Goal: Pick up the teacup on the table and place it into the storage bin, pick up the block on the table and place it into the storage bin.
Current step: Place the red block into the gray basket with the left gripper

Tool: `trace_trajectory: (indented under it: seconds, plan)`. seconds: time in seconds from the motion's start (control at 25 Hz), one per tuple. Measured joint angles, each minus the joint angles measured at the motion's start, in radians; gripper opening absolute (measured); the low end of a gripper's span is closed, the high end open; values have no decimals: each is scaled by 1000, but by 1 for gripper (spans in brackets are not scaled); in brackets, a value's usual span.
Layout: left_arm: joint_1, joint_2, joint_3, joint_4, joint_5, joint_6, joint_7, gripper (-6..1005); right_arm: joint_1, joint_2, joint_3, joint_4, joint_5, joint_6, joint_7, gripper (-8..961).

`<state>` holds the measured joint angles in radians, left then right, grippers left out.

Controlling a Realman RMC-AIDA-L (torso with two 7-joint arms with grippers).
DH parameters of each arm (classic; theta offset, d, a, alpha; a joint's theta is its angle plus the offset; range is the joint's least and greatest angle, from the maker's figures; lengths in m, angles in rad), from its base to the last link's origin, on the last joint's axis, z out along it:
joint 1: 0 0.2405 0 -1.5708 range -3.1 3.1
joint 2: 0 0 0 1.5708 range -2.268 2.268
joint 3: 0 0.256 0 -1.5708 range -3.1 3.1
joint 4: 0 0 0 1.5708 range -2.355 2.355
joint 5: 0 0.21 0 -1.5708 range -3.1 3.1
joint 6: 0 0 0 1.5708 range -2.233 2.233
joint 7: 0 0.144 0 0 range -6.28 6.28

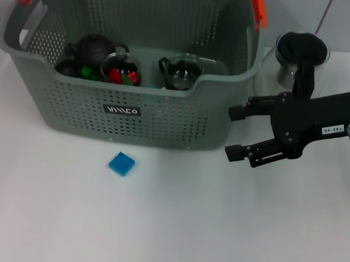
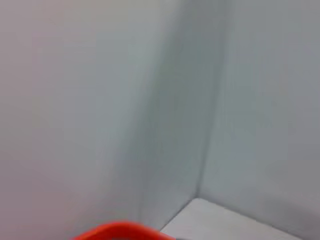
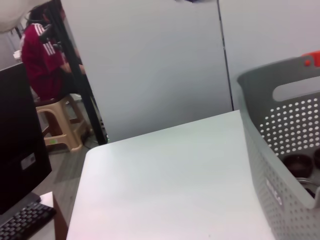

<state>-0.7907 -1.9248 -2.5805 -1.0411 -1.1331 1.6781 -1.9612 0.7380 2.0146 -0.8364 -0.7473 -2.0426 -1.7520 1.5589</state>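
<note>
The grey-green perforated storage bin [image 1: 76,111] stands at the back of the white table. It also shows in the right wrist view [image 3: 265,150]. Inside it are a clear glass teacup with a black handle [image 1: 179,73], a second glass cup holding red and green pieces [image 1: 120,70] and a black teapot [image 1: 96,47]. A small blue square block [image 1: 121,163] lies flat on the table just in front of the bin. My right gripper [image 1: 229,132] is open and empty, to the right of the bin's front corner, well right of the block. My left gripper is out of view.
A glass jug with a black lid [image 1: 299,61] stands at the back right, behind my right arm. The bin's orange handle clips show in the head view [image 1: 259,9] and the left wrist view [image 2: 120,231]. A person [image 3: 45,60], a stool and a monitor are beyond the table's edge.
</note>
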Motion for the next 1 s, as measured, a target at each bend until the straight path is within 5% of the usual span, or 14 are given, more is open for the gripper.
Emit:
trace_trajectory:
  seconds: [0.12,0.44,0.72,1.0]
  plan:
    - [-7,32,54,105,14,-125,-37,434,2,0,-1,-1,-1,-16,0,944]
    - [-33,21,276,105,253,-351,-252,428,10,2,-1,-3,-3,-35,3,945]
    - [-46,-25,296,21,371,-391,-308,458,11,6,-1,-3,-3,-39,0,944]
    - [-21,-56,282,-206,437,-253,-359,697,10,8,3,-3,-1,-49,0,944]
